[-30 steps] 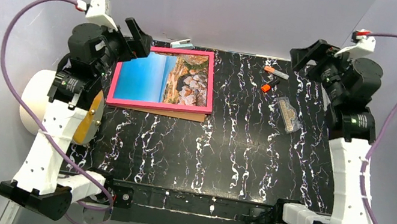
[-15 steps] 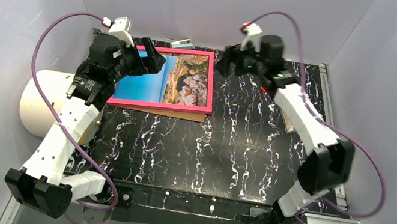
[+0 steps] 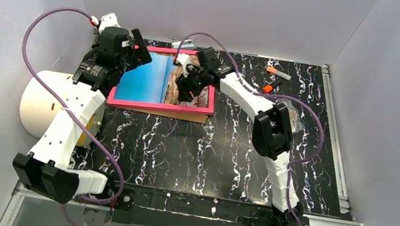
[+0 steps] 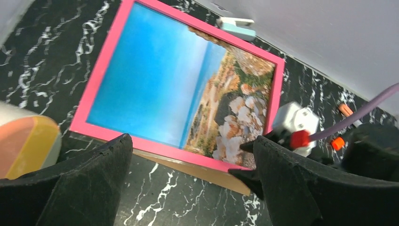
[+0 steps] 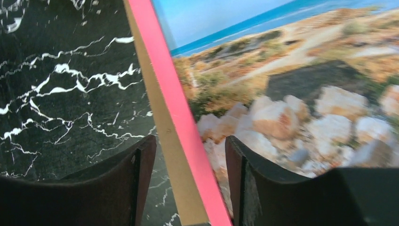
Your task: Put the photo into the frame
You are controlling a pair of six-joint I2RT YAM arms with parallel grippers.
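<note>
The pink frame (image 3: 160, 106) lies flat at the table's far left, with the photo (image 3: 148, 77) of blue sky, sea and rocky shore showing inside it. A brown backing board (image 5: 163, 119) sticks out under the frame's near edge. My right gripper (image 3: 187, 95) is down at that near edge, close to the right corner. Its open fingers straddle the pink frame (image 5: 175, 94) and the board, one on the table side and one over the photo (image 5: 291, 80), with gaps on both sides. My left gripper (image 3: 141, 54) hovers wide open and empty above the frame's (image 4: 104, 66) left part.
A white roll (image 3: 38, 110) lies off the table's left edge beside my left arm. A small pale blue item (image 3: 183, 43) sits behind the frame by the back wall. Orange-capped pens (image 3: 273, 79) and a clear packet (image 3: 292, 113) lie at the far right.
My right arm has swung from the far right across to the frame and come down over its near edge, its jaws narrowing. My left gripper has shifted slightly over the frame's left side.
</note>
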